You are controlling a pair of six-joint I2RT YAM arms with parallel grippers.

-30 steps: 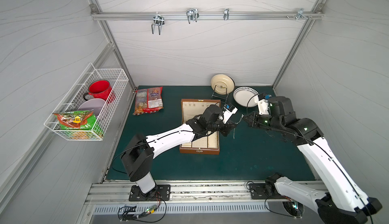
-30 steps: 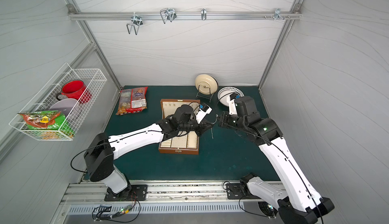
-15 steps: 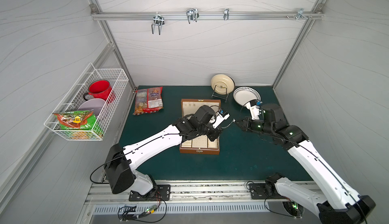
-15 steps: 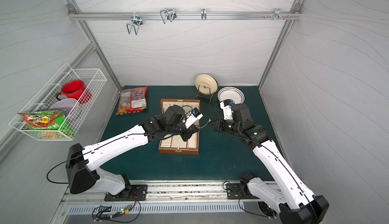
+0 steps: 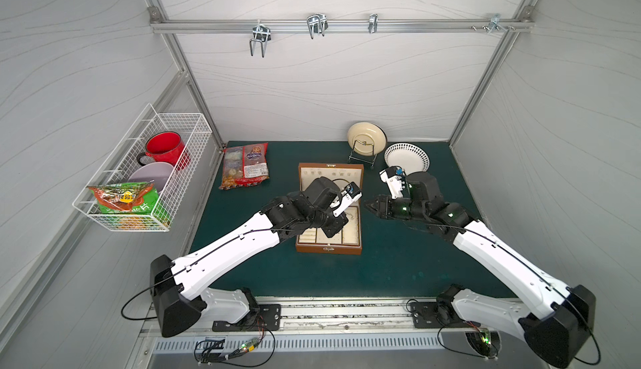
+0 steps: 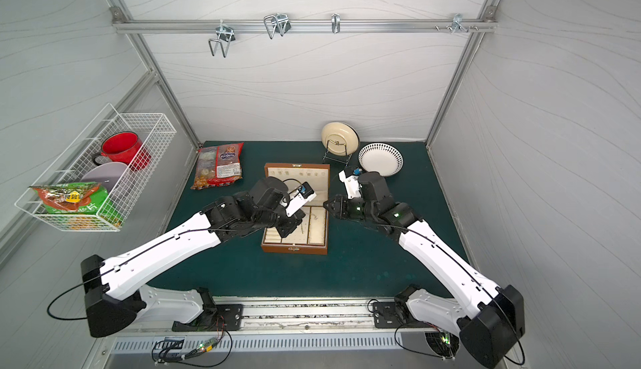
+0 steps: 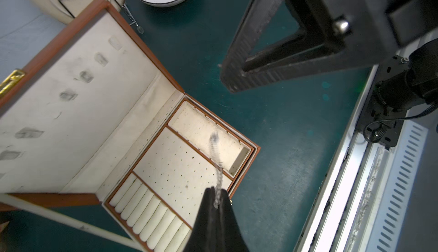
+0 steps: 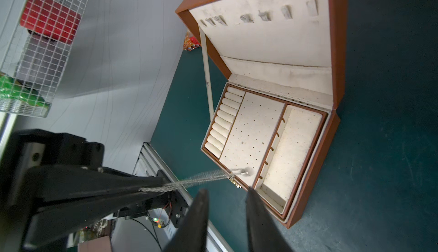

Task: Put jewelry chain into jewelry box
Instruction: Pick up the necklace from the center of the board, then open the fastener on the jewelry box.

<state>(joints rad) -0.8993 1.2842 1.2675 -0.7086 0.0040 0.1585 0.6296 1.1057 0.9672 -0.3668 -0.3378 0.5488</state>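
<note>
With our right gripper [image 8: 226,217] fingers now parting after letting go, we are dangling the jewelry chain [image 7: 216,165] from our closed left gripper [image 7: 216,197] above the open jewelry box [image 7: 180,163].

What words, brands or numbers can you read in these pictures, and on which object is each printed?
"Конфеты": blue label on the candy bag, in both top views.
Smaller print on the candy bag: too small to read.
Yellow sticker on the green snack bag in the wire basket: too blurred to read.
</note>
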